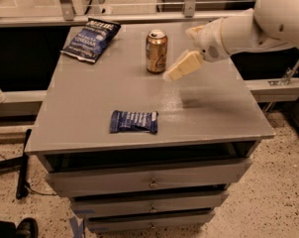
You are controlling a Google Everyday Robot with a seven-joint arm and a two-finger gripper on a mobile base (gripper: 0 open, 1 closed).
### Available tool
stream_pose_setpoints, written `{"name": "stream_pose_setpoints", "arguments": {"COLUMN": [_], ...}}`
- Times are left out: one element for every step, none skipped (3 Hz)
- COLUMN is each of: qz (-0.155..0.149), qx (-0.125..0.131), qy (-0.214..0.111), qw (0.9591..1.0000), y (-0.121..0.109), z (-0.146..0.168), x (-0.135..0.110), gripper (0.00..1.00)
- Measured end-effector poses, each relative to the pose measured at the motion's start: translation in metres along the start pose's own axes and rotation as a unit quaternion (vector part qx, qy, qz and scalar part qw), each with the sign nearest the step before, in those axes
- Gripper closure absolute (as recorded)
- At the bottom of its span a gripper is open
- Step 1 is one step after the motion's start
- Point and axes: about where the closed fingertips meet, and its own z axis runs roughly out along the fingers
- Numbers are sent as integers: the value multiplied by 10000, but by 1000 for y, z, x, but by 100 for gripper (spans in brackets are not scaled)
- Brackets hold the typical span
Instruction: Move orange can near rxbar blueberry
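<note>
The orange can stands upright at the back middle of the grey table top. The rxbar blueberry, a flat dark blue wrapper with white print, lies near the front edge, left of centre. My gripper comes in from the right on a white arm and hovers above the table just right of the can, its cream fingertips close to the can's side but apart from it. It holds nothing.
A larger dark blue chip bag lies at the back left corner. The table is a drawer cabinet with drawers below. A rail and glass run behind it. A dark cable lies on the floor at left.
</note>
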Motion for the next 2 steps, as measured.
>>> {"name": "stream_pose_setpoints", "arguments": {"qz": [221,382], "qx": [-68,-117], "qy": [-404,-731], "qw": [9989,9965], "y": [-16,-28], "z": [36,68], "x": [-11,-23], "gripper": [0,0]}}
